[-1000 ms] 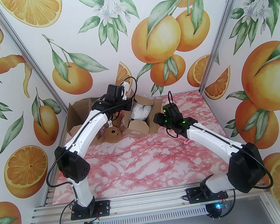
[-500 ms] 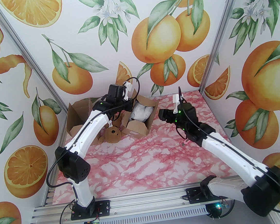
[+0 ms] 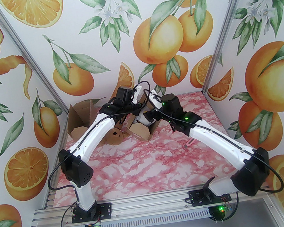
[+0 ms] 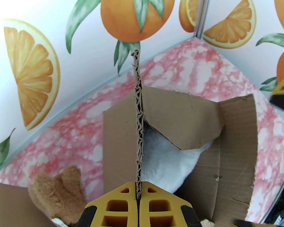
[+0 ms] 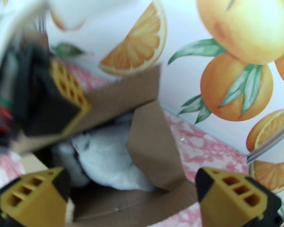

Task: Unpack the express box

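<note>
At the far left, at the back of the pink marbled desk (image 3: pixel 150 167), some cardboard (image 3: pixel 79 118) stands open against the wall. Next to it a brown bear (image 3: pixel 115 136) lies on the desk, touching the box's near left side. The box (image 3: pixel 141 133) itself sits toward the back of the desk, a little left of centre, with its top open. The left fingers (image 4: pixel 129 200) are pressed tight together on the ragged edge of one flap (image 4: pixel 138 124), which stands upright, seen edge-on from the left wrist. Inside the box, partly under a bent inner flap, lies a white plush (image 4: pixel 164 159). On the right, the right fingers (image 5: pixel 235 195) are spread wide above the open top, gripping nothing, with the white plush just below and between them. The right wrist view is blurred, so I cannot tell whether they touch the cardboard.
</note>
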You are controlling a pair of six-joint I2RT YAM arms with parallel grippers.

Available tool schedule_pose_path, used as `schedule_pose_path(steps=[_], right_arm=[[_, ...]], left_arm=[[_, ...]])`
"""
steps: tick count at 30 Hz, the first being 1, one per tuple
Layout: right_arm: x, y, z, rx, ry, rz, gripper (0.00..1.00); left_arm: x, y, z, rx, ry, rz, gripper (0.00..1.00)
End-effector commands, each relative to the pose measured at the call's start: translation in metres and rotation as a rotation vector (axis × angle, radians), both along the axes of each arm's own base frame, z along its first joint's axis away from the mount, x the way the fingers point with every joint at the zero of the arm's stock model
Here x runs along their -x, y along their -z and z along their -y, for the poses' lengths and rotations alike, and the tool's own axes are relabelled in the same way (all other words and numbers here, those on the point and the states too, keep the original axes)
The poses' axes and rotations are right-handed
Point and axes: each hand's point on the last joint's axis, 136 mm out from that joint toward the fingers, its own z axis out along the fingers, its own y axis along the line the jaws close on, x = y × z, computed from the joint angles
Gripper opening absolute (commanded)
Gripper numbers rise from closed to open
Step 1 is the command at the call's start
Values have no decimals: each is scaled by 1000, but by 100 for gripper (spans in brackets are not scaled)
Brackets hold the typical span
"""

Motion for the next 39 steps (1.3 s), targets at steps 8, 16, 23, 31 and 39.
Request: schedule_pose_path(steps=[8,16,23,31,39], right_arm=[[-13,28,20,178,-9,116,100],[-27,39,39,253,96,212,100],[-37,31,63,299,251,299,100],[-31,5,82,61,288,319,100],[-35,8,95,-174,230,204,100]], left_arm=[[20,-55,5,73,95,127,0],[27,-51,11,78,154,105,0],[31,-46,13,77,188,85,0],[30,-39,6,68,177,69,0],[34,-39,5,69,200,73,0]])
